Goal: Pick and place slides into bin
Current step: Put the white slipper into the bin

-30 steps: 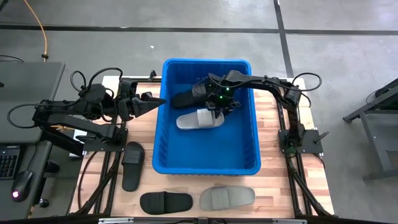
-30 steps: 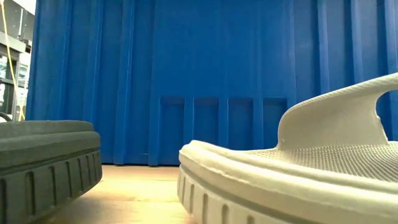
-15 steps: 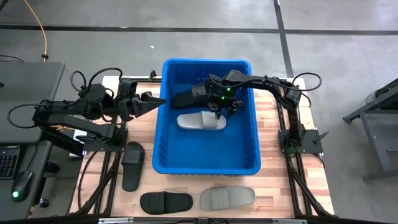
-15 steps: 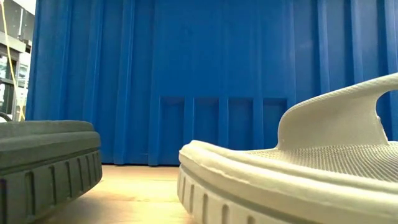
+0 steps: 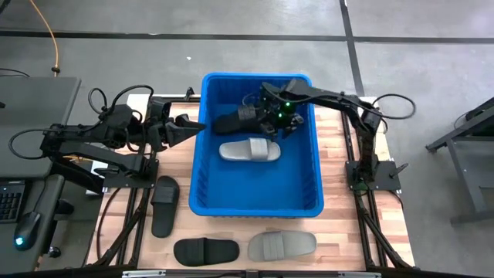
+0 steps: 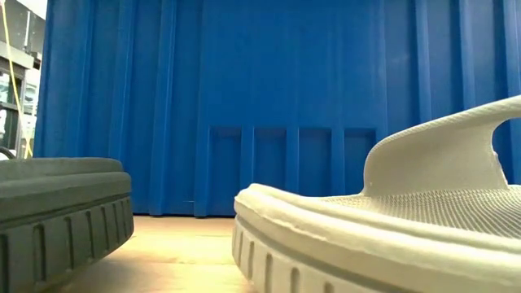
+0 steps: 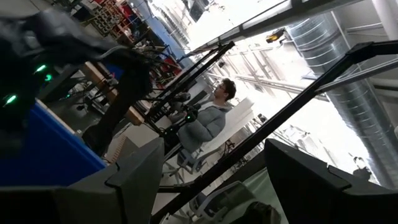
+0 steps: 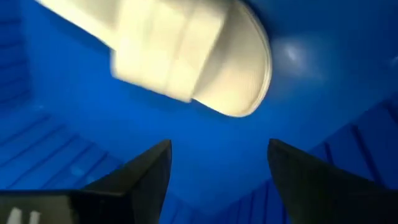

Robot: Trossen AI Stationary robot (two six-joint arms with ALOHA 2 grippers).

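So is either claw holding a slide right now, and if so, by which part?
Nothing is held. The right claw hangs open over the bin, above the light grey slide lying on its floor. The left claw waits open beside the bin.

bin wall (image 6: 269,98): blue, ribbed, fills most of the background | light grey slide (image 6: 383,220): lies in front of the bin, sole flat on the wooden table (image 6: 175,248), wide strap rises on its far side | dark slide (image 6: 61,207): beside the grey one, apart from it | pincer: cannot place anything relative to it here
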